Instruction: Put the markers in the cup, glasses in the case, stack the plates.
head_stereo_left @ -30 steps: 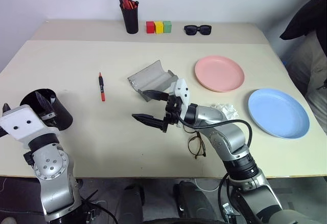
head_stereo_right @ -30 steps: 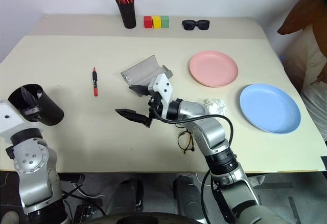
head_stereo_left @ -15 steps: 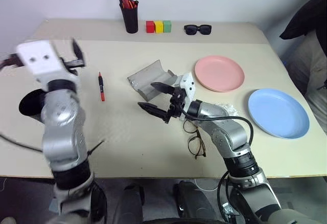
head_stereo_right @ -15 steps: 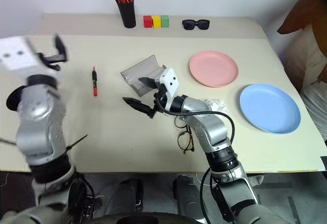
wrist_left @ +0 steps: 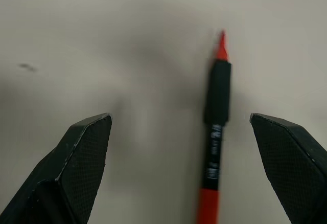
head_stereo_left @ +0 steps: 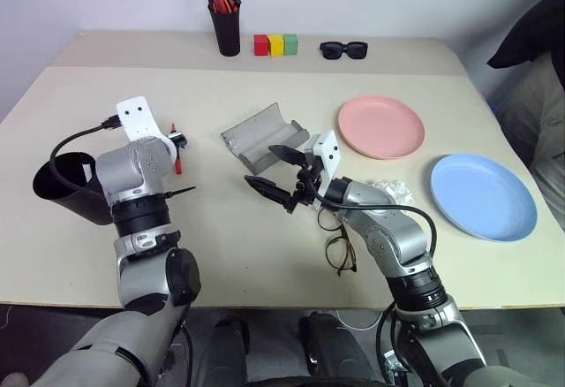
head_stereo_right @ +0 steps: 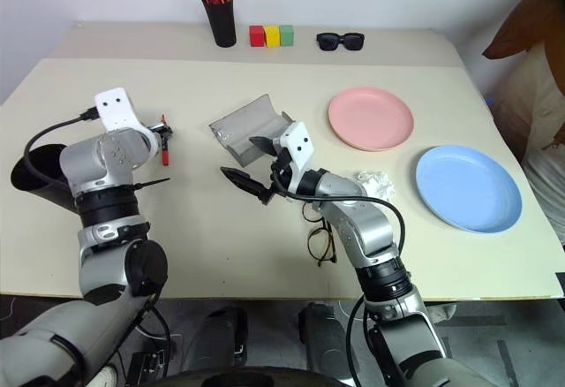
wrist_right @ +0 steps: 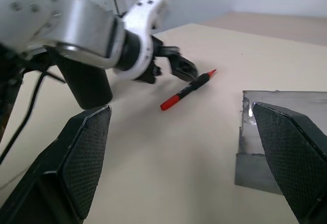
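We are holding our left gripper over the red marker on the tan table, fingers spread wide on either side of it, not touching. Our right gripper is hovering beside the open grey case, its fingers also apart and empty. The wire-rimmed glasses are lying near our right forearm. The black cup is sitting at our far left.
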`<state>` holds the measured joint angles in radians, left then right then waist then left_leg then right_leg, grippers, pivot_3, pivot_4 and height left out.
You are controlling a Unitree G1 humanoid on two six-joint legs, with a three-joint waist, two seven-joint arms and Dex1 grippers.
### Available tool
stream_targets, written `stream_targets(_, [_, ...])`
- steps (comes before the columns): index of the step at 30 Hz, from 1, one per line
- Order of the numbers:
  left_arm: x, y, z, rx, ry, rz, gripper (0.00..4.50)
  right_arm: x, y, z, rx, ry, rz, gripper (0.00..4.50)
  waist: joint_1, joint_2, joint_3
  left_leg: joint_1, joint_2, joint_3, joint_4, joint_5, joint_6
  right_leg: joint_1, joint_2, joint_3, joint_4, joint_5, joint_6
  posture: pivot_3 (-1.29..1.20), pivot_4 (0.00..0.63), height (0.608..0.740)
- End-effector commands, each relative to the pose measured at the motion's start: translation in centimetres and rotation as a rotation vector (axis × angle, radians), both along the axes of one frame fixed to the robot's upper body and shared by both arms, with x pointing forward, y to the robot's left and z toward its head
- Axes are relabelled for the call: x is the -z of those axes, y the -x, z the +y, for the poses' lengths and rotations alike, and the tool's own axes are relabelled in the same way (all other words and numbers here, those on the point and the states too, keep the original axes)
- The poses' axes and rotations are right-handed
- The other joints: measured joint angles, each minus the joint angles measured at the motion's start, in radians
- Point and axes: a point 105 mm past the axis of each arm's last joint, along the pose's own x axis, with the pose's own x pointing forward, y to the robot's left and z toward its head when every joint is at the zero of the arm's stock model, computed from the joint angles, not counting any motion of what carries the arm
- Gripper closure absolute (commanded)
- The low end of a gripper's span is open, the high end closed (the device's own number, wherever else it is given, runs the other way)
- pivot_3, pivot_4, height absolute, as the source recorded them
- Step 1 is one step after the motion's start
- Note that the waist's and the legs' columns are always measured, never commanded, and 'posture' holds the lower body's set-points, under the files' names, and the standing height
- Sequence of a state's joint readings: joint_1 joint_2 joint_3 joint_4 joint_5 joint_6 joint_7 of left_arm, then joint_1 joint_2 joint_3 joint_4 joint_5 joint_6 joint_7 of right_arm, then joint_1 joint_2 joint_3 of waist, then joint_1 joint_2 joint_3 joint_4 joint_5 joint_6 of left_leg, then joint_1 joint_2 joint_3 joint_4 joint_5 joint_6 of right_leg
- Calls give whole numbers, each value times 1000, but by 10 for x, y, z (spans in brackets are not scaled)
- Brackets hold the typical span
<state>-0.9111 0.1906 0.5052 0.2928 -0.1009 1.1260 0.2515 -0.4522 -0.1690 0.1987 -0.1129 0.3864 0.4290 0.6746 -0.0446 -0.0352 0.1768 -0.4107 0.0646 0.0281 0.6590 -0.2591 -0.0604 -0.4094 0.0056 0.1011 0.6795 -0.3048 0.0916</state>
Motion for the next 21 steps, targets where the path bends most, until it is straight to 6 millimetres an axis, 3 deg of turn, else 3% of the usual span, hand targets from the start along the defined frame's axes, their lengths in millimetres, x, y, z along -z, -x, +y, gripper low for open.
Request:
stream_targets(1, [-6, -9, -10, 63, 40, -23, 558, -11, 6, -2, -17, 15, -76, 0, 0, 0, 0, 0, 0, 0, 0, 0, 0, 0, 0, 0, 0, 0, 0, 0, 150, 740])
stream_targets(3, [-4, -11, -14, 82, 62, -20, 1344, -9, 6, -5, -15, 34, -85, 0, 0, 0, 0, 0, 0, 0, 0, 0, 0, 0, 0, 0, 0, 0, 0, 0, 150, 740])
stream_targets(9, [2, -9, -12, 62, 49, 18, 4461, -6, 5, -11, -6, 58, -85, 0, 1, 0, 0, 0, 0, 0, -1, 1, -1, 0, 0, -1, 0, 0, 0, 0, 150, 740])
stream_targets(14, [-9, -11, -11, 62, -54, -31, 4461, -5, 6, -10, -12, 62, -86, 0, 1, 0, 0, 0, 0, 0, -1, 1, -1, 0, 0, 0, 0, 0, 0, 0, 150, 740])
stream_targets(18, [-54, -15, -17, 106, -275, -293, 4461, -6, 6, -8, -19, 57, -92, 0, 0, 0, 0, 0, 0, 0, -2, 1, -2, 0, 0, 0, 0, 0, 0, 0, 150, 740])
stream_targets(20, [-71, -13, -22, 132, -291, -413, 4461, -9, 6, -7, -25, 46, -91, 0, 2, 0, 0, 0, 0, 0, -4, 3, -5, -1, 0, 0, 0, 0, 0, 0, 150, 740])
stream_targets(21, [-90, -7, -24, 155, -301, -534, 4461, -11, 7, -6, -39, 35, -89, 0, 3, 0, 0, 0, 0, 0, -5, 3, -6, -2, 0, 0, 0, 0, 0, 0, 150, 740])
